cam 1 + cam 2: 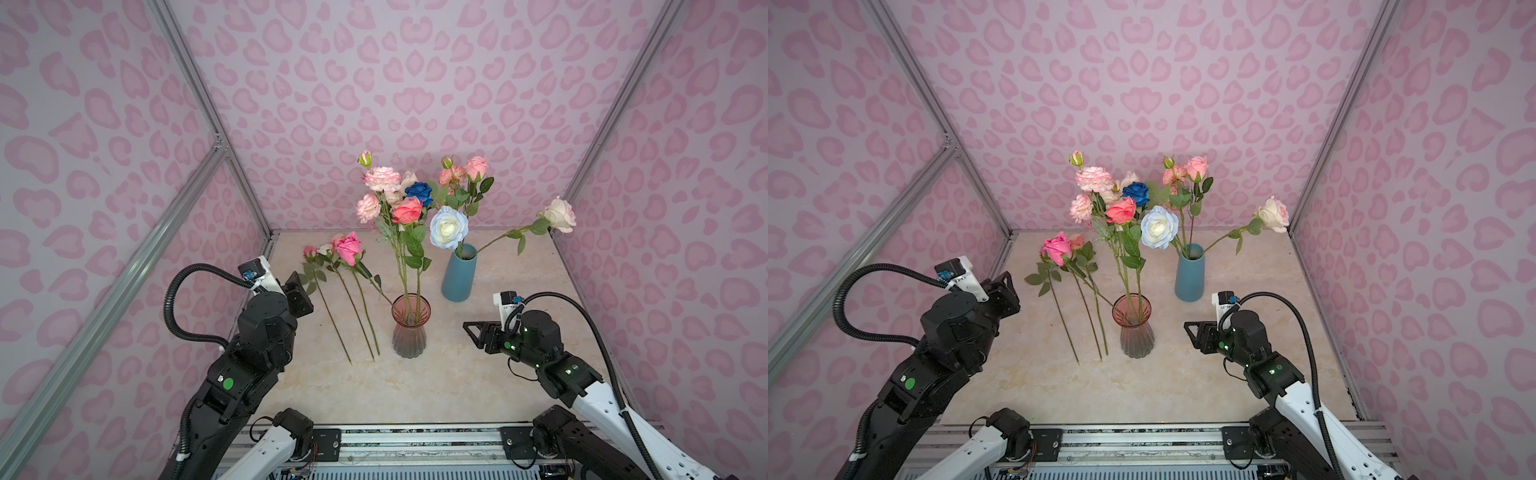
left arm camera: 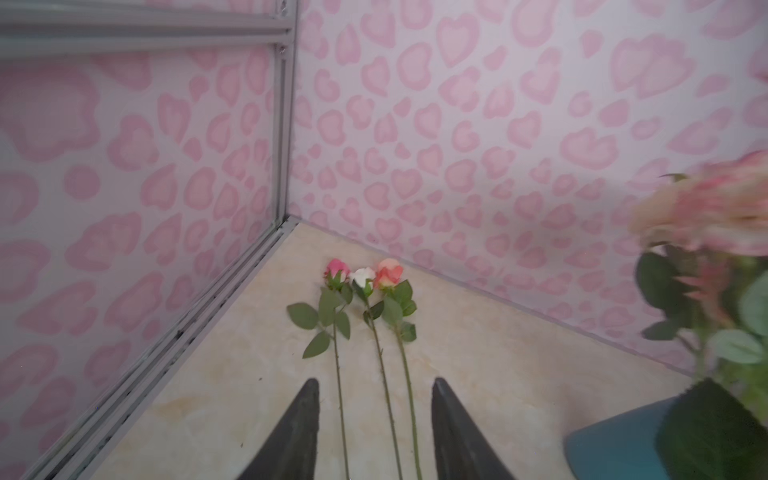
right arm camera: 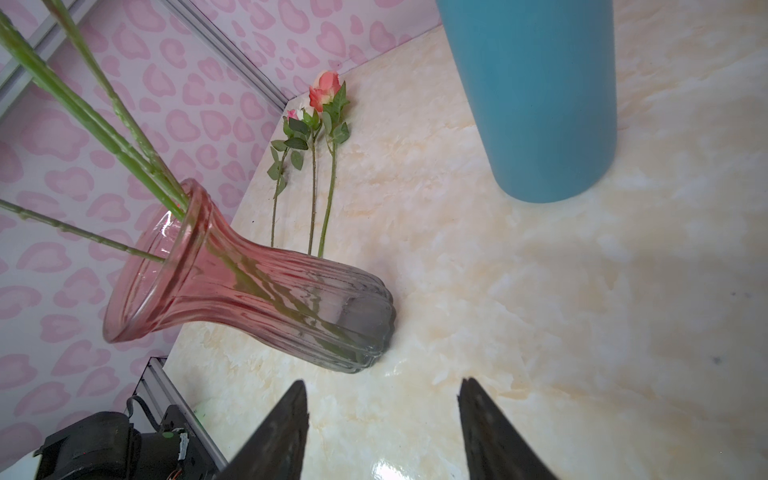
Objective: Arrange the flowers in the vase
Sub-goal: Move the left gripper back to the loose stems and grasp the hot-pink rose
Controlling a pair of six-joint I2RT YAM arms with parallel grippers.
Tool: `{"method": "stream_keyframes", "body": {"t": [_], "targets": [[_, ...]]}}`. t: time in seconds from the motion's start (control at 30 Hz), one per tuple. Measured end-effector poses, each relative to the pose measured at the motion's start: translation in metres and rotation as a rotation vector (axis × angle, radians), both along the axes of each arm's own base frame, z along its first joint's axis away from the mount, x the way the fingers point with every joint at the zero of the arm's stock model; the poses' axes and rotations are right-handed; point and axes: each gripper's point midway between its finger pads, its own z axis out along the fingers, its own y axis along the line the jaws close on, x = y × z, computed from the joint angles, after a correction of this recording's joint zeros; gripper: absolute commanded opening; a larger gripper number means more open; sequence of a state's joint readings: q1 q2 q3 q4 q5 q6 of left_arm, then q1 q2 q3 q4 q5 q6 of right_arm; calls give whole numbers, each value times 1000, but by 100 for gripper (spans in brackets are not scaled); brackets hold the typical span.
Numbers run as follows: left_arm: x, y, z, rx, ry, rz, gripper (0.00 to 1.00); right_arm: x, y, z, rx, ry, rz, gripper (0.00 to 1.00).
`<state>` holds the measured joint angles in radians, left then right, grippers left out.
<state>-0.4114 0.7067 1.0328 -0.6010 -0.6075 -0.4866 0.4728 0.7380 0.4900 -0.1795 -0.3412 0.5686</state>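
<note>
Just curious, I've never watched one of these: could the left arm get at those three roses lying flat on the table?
Probably yes. The left gripper is open and points along the stems of the three roses, with nothing in between. The pink glass vase stands beside them, out of the path.

Three roses (image 2: 363, 275) lie flat on the surface, side by side, stems parallel. Pink glass vase (image 1: 410, 328) upright, several stems in it. Blue vase (image 1: 458, 276) upright, more stems; cream rose (image 1: 560, 214) leans far right.
</note>
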Motion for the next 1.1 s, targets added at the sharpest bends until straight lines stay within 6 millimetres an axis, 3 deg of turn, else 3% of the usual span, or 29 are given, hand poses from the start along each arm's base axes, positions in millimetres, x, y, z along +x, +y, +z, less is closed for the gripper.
{"method": "stream_keyframes", "body": {"t": [0.13,0.27,0.4,0.67,0.87,1.0,1.1], "targets": [[-2,27,-51,-38,131,115,45,0,0,-7,-26,12,10,61],[6,35,-85,-95,212,154,45,-1,-1,-4,-32,-11,15,61],[28,31,-130,-162,322,148,46,-1,-2,-11,-44,1,11,61],[93,17,-249,-284,639,132,47,1,-2,-34,-52,45,4,62],[157,6,-284,-301,681,77,45,2,1,-48,-36,81,2,62],[189,3,-303,-296,713,62,30,4,2,-47,-30,74,0,62],[198,3,-309,-284,731,55,18,5,1,-44,-26,64,-3,62]]}}
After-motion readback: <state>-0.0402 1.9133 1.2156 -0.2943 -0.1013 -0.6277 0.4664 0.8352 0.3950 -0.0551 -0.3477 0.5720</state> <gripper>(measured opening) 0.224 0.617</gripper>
